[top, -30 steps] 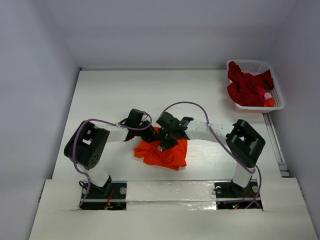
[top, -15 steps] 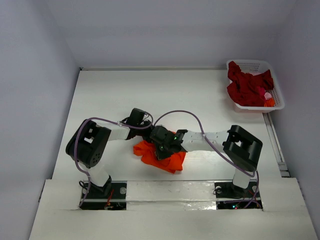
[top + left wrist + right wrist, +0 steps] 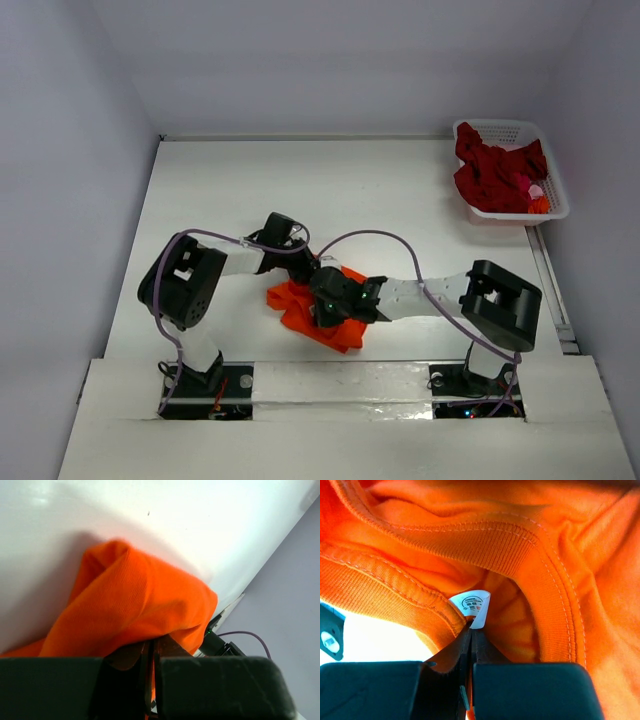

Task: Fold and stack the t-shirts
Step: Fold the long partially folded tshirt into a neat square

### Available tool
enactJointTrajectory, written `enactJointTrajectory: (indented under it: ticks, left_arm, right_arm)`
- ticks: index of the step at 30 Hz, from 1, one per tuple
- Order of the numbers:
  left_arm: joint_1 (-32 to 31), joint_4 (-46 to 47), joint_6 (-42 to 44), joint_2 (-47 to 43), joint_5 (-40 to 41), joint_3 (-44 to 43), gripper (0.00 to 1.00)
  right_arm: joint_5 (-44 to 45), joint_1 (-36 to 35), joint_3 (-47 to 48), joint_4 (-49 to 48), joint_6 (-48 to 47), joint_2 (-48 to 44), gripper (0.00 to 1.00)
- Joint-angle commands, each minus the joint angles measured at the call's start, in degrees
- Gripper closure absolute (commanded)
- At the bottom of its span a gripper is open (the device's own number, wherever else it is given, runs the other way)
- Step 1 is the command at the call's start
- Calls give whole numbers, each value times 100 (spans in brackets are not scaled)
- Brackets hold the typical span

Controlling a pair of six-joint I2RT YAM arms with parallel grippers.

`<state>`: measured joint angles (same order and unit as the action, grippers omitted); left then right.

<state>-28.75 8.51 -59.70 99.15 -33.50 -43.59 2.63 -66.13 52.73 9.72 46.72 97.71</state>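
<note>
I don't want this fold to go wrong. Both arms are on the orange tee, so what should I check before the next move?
1. Grip of left tool on orange tee: ok, shut on the cloth.
2. Grip of right tool: ok, shut on the tee beside the label.
3. Tee flat enough to fold: not ok, it lies bunched on the table.
4. Tools clear of each other: cannot tell, they sit close together over the tee.
5. Far side free of clutter: ok, the red tee lies in the basket at the far right corner.
</note>
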Motion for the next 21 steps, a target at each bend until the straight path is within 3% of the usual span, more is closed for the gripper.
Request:
enactJointTrajectory:
  ticks: [1, 21]
  left_arm:
    - [97, 89, 108, 201, 739, -202, 100]
    - [318, -25, 275, 772, 739, -747, 100]
  right_arm:
    - [-800, -664, -500, 1006, 258, 169, 100]
    - [-817, -1192, -1423, 1235, 961, -700, 100]
